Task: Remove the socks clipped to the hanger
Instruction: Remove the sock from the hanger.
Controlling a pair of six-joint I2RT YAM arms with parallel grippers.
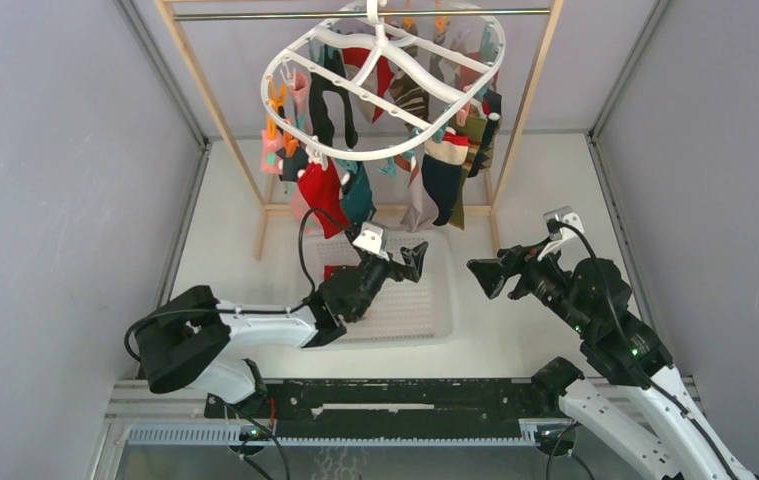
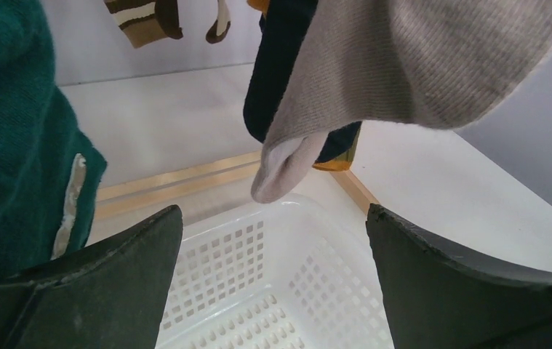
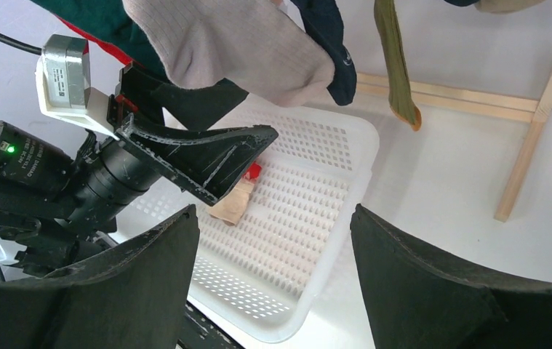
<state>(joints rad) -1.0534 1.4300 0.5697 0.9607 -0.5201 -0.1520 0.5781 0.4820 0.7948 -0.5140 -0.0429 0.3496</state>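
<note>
Hanger (image 1: 385, 85) with socks (image 1: 323, 195) clipped round it, hung above the basket (image 1: 430, 315) on the desk; left pincer (image 2: 274, 211) and right pincer (image 3: 274, 211) both gape empty; I would raise the left around the grey sock (image 2: 418, 65), clamp firmly, pull straight down.

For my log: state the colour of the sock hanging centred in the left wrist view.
The sock is grey-beige with a paler toe; left wrist view shows it best.

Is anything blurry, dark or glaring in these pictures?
Top view: even light, hanger sharp, no glare. Left wrist view: teal sock looms close and soft; grey sock crisp. Right wrist view: basket sharp, right pincer's fingers dark.
</note>
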